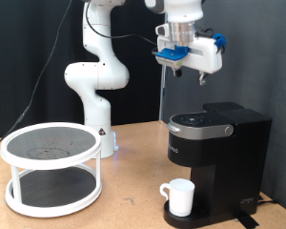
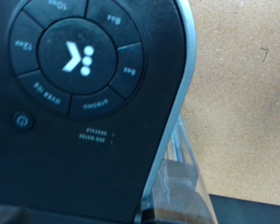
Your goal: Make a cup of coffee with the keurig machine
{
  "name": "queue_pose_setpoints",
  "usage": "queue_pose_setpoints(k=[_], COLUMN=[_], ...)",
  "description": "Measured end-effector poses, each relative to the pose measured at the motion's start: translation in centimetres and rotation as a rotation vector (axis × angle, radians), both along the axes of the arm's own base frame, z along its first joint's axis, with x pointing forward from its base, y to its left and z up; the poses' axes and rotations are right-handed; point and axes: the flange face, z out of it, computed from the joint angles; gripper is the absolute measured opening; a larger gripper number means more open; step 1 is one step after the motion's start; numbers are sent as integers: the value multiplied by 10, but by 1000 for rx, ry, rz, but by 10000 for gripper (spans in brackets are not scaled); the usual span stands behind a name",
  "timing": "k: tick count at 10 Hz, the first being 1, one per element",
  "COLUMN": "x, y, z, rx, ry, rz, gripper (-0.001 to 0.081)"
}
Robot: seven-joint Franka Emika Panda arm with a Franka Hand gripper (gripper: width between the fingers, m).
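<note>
The claw (image 1: pixel 184 65), wide open, hangs directly above the closed lid of the black boxy keurig machine (image 1: pixel 214 143), well apart from it, while the plain white cup (image 1: pixel 179 197) stands on the machine's drip base.

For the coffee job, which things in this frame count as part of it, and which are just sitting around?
Part of the job:
- keurig machine, lid down, button panel filling the wrist view
- cup, standing on the machine's drip base under the head
- end effector, hanging above the machine, holding nothing visible

Just lying about:
- white two-tier round rack at the exterior view's left
- wooden table
</note>
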Motion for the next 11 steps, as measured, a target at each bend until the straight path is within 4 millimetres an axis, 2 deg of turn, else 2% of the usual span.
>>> queue_pose_setpoints(k=[1,2,3,4,5,6,7,11], x=[2,4,6,7,8,10,12,24], y=[-1,-2,-3,-4,-4,-5,-5,-4], z=[-6,-11,-13,-16,-19,-24,-29,-54], rx=[0,-1,-4,-9,-10,-13,-18,-31], ry=[12,18,19,21,29,41,51,47], rz=[0,-1,-1,0,-3,-11,-16,-19], gripper=[534,534,351,213,213,55,18,1])
